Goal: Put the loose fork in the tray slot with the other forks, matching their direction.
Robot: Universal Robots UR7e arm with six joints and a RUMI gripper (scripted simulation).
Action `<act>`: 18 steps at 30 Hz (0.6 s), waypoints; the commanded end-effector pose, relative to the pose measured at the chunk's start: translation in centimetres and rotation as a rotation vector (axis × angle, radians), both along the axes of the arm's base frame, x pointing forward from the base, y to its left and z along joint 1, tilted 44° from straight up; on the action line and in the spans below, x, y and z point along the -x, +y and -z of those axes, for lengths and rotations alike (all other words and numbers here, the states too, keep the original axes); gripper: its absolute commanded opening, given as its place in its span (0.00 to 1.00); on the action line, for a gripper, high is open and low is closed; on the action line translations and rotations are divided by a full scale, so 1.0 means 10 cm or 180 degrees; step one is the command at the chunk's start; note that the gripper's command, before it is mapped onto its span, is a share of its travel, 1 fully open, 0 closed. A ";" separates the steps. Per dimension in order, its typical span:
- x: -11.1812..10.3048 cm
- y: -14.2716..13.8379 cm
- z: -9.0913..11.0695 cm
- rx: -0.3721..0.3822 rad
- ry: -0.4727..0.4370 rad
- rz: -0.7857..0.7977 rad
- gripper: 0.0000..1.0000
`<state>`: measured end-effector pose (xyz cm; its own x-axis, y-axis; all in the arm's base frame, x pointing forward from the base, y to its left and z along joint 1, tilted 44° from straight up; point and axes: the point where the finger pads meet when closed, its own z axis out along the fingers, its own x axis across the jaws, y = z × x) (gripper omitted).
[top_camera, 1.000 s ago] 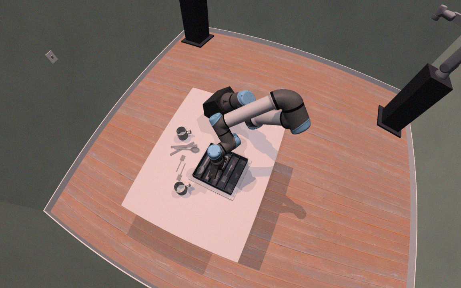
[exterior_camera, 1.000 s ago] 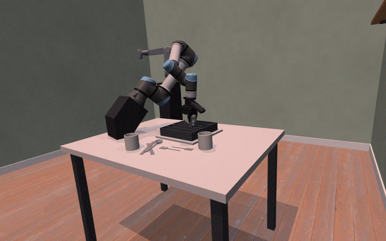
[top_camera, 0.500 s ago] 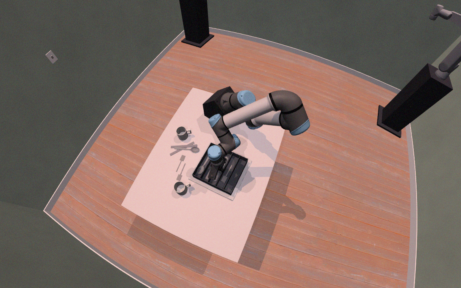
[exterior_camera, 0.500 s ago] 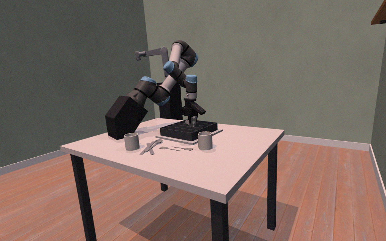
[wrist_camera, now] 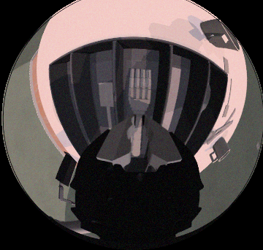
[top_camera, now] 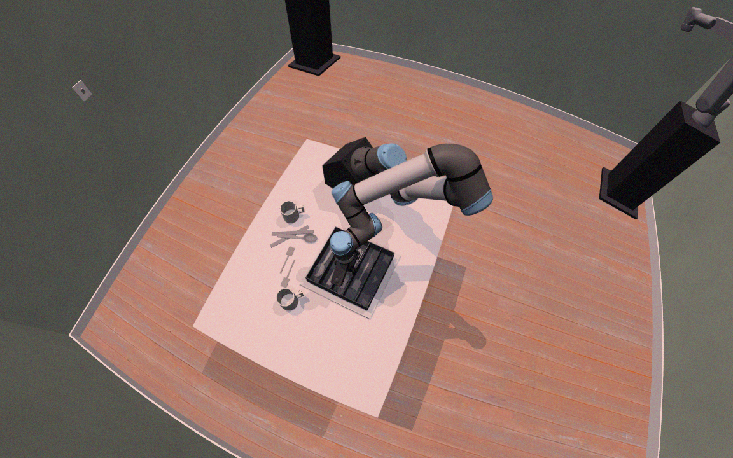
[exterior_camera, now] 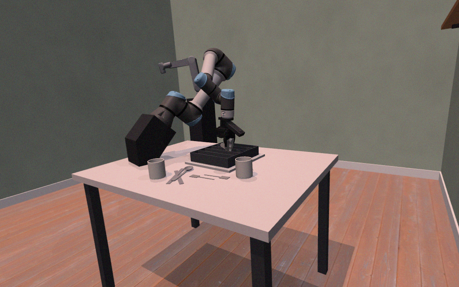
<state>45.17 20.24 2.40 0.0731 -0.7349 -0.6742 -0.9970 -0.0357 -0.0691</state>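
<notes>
While two mugs [top_camera: 290, 211] stand outside, gripper [wrist_camera: 138, 142] clamps one fork [wrist_camera: 140, 85].

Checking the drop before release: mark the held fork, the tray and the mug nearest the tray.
fork [wrist_camera: 140, 83]: wrist view, on its tines.
tray [exterior_camera: 208, 157]: exterior view, on its near outer wall.
mug [exterior_camera: 243, 167]: exterior view, on its side wall.

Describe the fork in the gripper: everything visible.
The fork looks like flat grey metal, with a tined head on a narrow neck and handle. The gripper is shut on the handle, the tines pointing away from the wrist camera. It lies along a middle slot of the dark tray, low between the dividers. Whether it already rests on the slot floor cannot be told. In the exterior view the tray wall hides it.
</notes>
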 end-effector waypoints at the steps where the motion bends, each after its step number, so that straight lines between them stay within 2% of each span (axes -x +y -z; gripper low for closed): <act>1: 0.01 0.01 0.00 -0.0003 0.0004 0.0001 0.01; 5: 0.01 0.01 0.00 -0.0003 0.0004 0.0001 0.01; 6: 0.01 0.01 0.00 -0.0003 0.0004 0.0001 0.14; 18: 0.01 0.00 0.00 -0.0003 0.0004 0.0002 0.14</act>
<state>45.18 20.27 2.41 0.0734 -0.7344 -0.6748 -0.9969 -0.0358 -0.0694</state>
